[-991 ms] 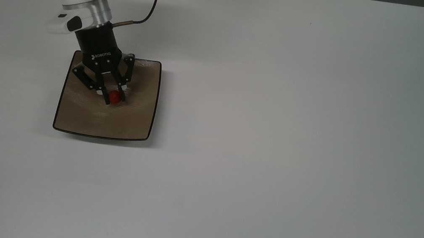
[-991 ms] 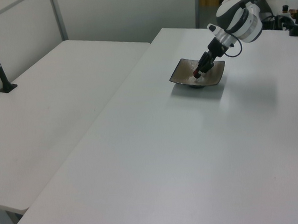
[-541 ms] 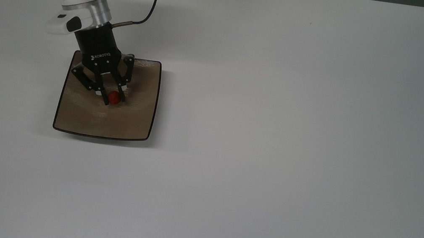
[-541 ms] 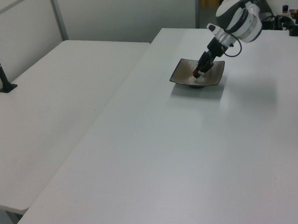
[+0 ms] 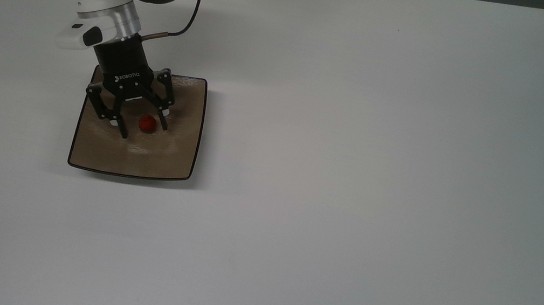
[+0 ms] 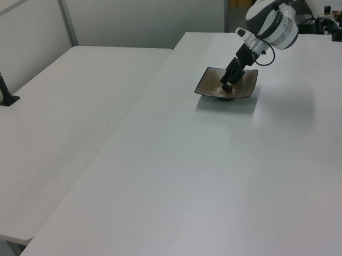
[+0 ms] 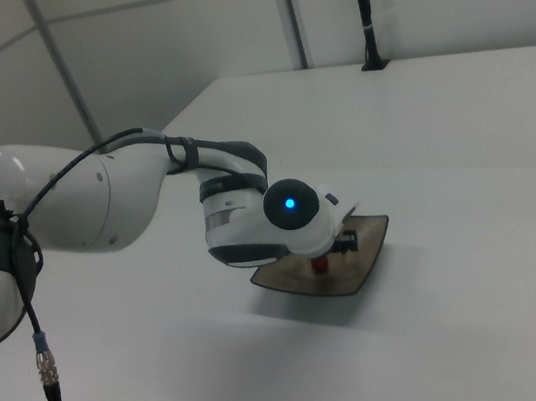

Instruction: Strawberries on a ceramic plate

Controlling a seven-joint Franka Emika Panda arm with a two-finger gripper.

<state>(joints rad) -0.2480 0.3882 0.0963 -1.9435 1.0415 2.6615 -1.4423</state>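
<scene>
At the top view's left, a small, rounded, dark-red strawberry [image 5: 147, 123] lies on the square, glossy tan-brown ceramic plate [image 5: 161, 159]. The black two-finger gripper [image 5: 143, 131] hangs over it, fingers spread apart on either side of the berry, not gripping it.

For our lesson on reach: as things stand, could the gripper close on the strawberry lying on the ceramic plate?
Probably yes. The gripper hangs open just above the ceramic plate, its fingers either side of the strawberry, not gripping it.
</scene>
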